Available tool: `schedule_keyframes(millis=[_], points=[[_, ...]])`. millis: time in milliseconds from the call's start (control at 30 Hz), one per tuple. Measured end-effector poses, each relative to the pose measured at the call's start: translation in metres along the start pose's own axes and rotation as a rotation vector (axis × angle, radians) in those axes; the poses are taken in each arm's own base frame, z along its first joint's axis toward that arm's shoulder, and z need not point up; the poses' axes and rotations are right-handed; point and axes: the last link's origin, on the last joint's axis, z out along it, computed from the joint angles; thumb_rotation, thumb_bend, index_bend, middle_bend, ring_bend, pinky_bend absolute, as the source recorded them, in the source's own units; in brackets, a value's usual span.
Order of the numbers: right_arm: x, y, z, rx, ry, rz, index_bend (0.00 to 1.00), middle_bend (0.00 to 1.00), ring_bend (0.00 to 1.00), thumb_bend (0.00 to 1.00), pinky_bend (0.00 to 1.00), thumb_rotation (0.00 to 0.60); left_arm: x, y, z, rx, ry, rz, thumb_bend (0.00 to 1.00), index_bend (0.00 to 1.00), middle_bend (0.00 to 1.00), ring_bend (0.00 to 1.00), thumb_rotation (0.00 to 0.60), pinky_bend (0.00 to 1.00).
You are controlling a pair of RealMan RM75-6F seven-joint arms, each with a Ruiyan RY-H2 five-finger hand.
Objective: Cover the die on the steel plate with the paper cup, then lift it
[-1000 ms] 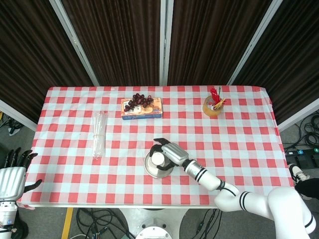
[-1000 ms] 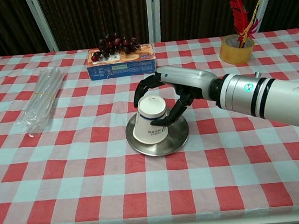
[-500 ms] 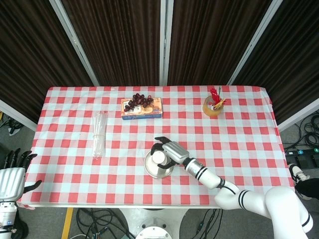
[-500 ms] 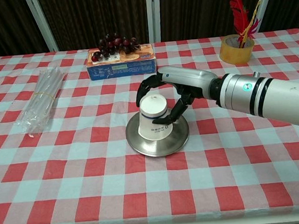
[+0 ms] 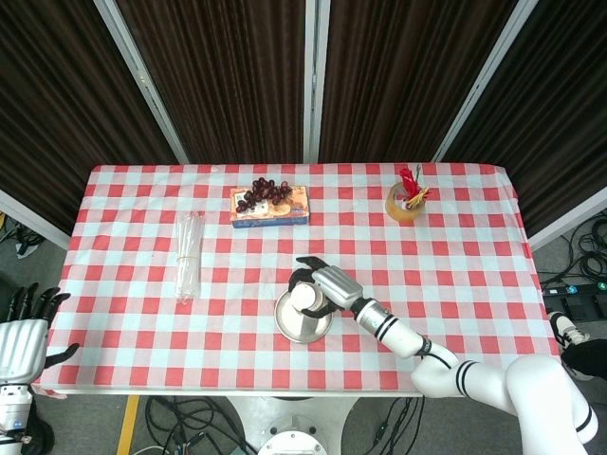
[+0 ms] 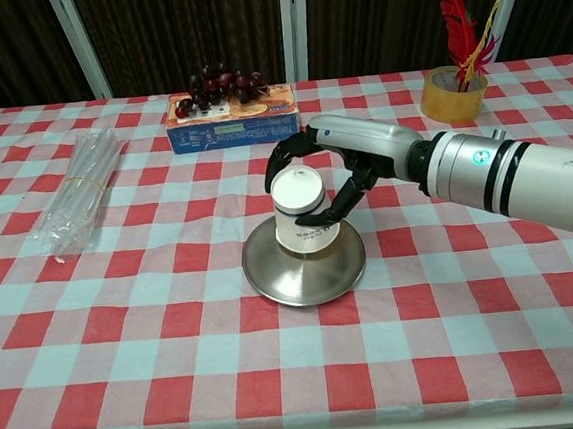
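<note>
An upside-down white paper cup (image 6: 303, 211) stands over the back part of the round steel plate (image 6: 272, 281) in the middle of the table. My right hand (image 6: 347, 164) grips the cup from the right, fingers wrapped round its sides; from above, the right hand (image 5: 332, 284) sits at the plate's (image 5: 289, 327) upper right, with the cup (image 5: 304, 298) beside it. No die shows in either view. The cup's lower rim looks level with the plate or just above it; I cannot tell which. My left hand (image 5: 24, 332) hangs off the table's left front corner, fingers apart, holding nothing.
A blue box with dark grapes on top (image 6: 230, 119) lies at the back centre. A bundle of clear plastic sleeves (image 6: 75, 189) lies at the left. A yellow tape roll with red feathers (image 6: 454, 91) stands at the back right.
The cup has gone from tilted to upright and shifted right and toward the back of the plate, with my right hand still around it. The left hand has stayed still.
</note>
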Motion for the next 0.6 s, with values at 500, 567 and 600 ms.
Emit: schedule_keyframes(millis=[500, 567, 600], points=[[0.048, 0.049, -0.010, -0.183, 0.134, 0.059, 0.01, 0.08, 0.00, 0.29, 0.00, 0.600, 0.000, 0.004, 0.002, -0.017, 0.003, 0.003, 0.00, 0.22, 0.16, 0.02, 0.600, 0.02], [0.050, 0.052, -0.014, -0.192, 0.132, 0.043, 0.00, 0.05, 0.00, 0.29, 0.00, 0.600, 0.001, 0.004, 0.003, -0.021, 0.006, 0.004, 0.00, 0.22, 0.16, 0.02, 0.600, 0.02], [0.052, 0.052, -0.017, -0.191, 0.137, 0.032, 0.00, 0.05, 0.00, 0.29, 0.00, 0.600, 0.001, 0.005, 0.003, -0.022, 0.007, 0.003, 0.00, 0.22, 0.16, 0.02, 0.600, 0.02]])
